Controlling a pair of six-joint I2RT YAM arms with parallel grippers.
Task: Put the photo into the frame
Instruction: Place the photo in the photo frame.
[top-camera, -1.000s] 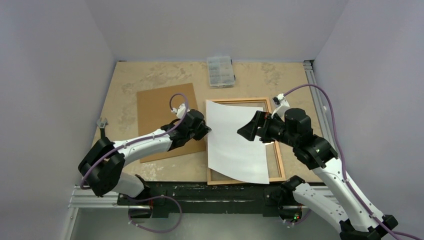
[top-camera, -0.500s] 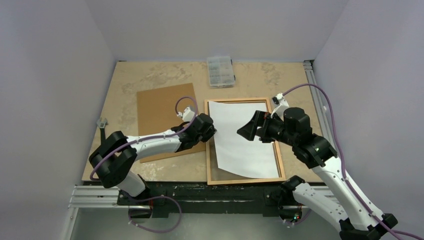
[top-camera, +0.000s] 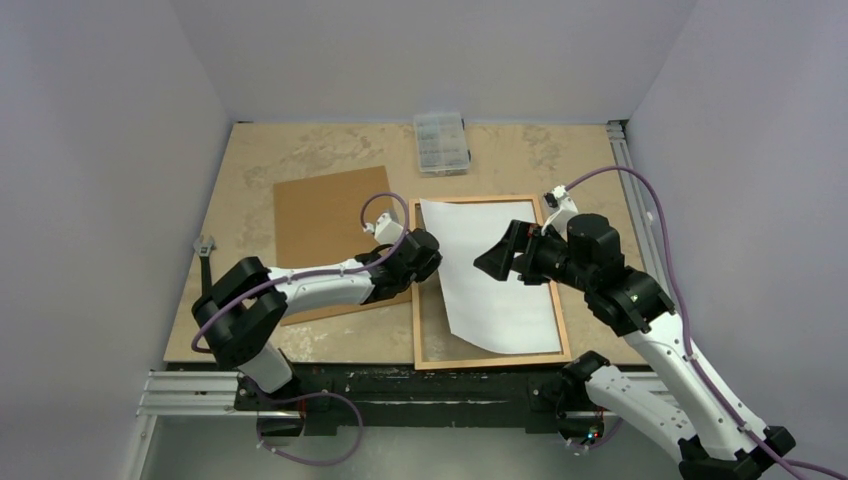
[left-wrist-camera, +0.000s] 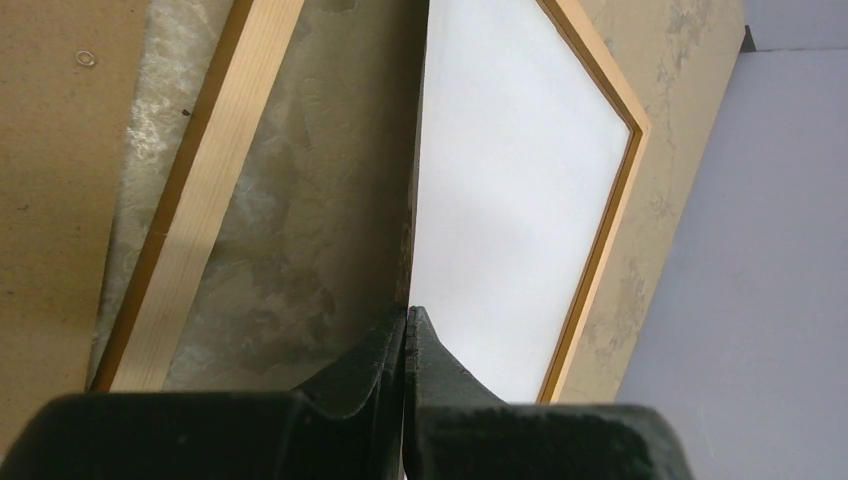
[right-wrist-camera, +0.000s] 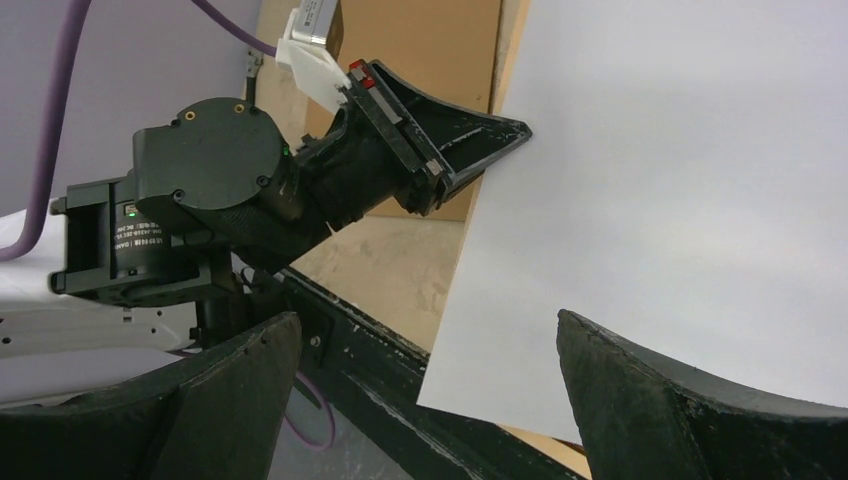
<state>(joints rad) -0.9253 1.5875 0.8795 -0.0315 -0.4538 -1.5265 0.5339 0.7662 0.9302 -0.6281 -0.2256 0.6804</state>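
The photo shows its white back and hangs slanted over the right part of the frame, an orange-brown wooden rectangle lying flat on the table. My left gripper is shut on the photo's left edge, just inside the frame's left rail. In the left wrist view the closed fingertips pinch the sheet edge-on, with the frame's rail to the left. My right gripper hovers open above the sheet's middle. Its wrist view has the wide-apart right gripper over the photo.
A plain brown backing board lies left of the frame, partly under my left arm. A small clear compartment box stands at the table's far edge. A small metal tool lies at the left edge. The black base rail runs along the near edge.
My left gripper has moved right, carrying the photo's left edge past the frame's left rail, so the sheet now sits further right over the frame. The right arm has stayed still.
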